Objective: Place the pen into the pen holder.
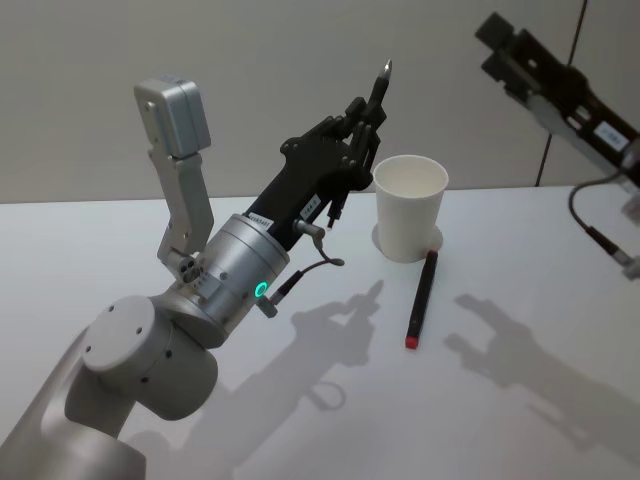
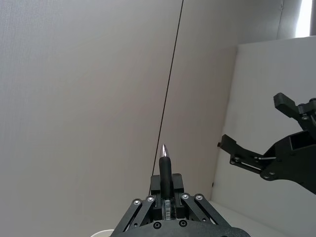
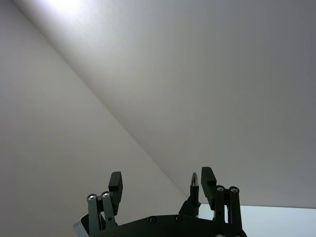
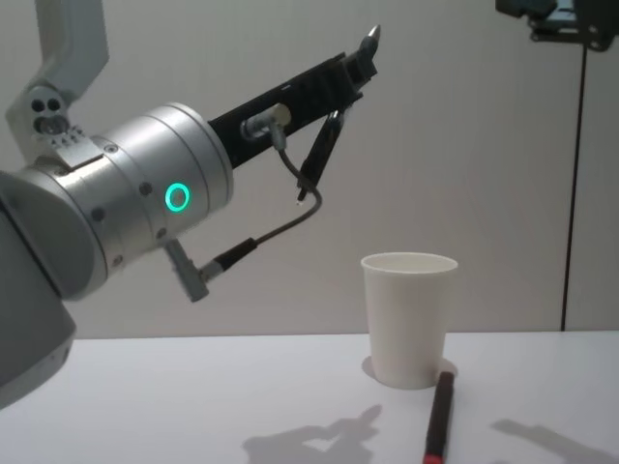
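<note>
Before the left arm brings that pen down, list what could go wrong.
1. The left gripper holds the pen tip-up and tilted, left of the pen holder, not over it; turning it could loosen the grip.
2. The pen holder is a free-standing paper cup; a touch on its rim may tip it.
3. A second pen lies by its base and could get knocked away.

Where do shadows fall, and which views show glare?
Head view: the left gripper and right gripper cast soft shadows on the table, nearer the camera than the paper cup. Left wrist view: the held pen's tip glints; a bright strip glares. Right wrist view: glare on the wall.
</note>
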